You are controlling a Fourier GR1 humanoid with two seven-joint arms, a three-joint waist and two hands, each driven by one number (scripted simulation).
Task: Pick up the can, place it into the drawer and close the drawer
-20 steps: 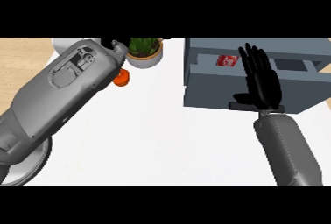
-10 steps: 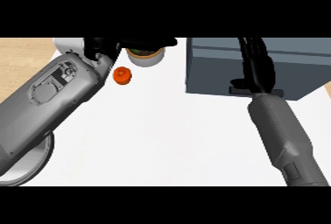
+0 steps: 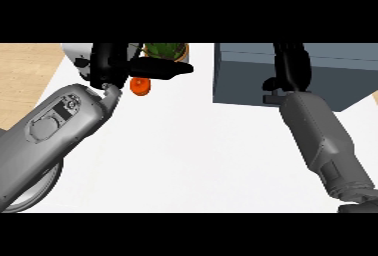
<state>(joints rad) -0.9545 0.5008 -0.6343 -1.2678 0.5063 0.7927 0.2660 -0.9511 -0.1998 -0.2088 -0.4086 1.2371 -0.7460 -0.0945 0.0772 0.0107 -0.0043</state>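
The grey drawer unit [image 3: 332, 75] stands at the back right of the white counter, its front flush. No can shows in the head view. My right hand [image 3: 291, 62] lies against the drawer front with straight fingers, and its forearm runs down to the lower right. At the back left my left hand [image 3: 111, 65] hovers with its fingers [image 3: 164, 68] stretched to the right, holding nothing.
A small orange object [image 3: 139, 86] lies just under the left hand's fingers, and a potted green plant [image 3: 164, 50] stands behind them. There is a white object [image 3: 74, 52] at the back left. A round plate rim [image 3: 43, 192] peeks out under the left forearm.
A second ago the drawer stood open with the red-labelled can inside. The right hand has pushed forward and the drawer front is now flush. The left hand has come into view at the back left.
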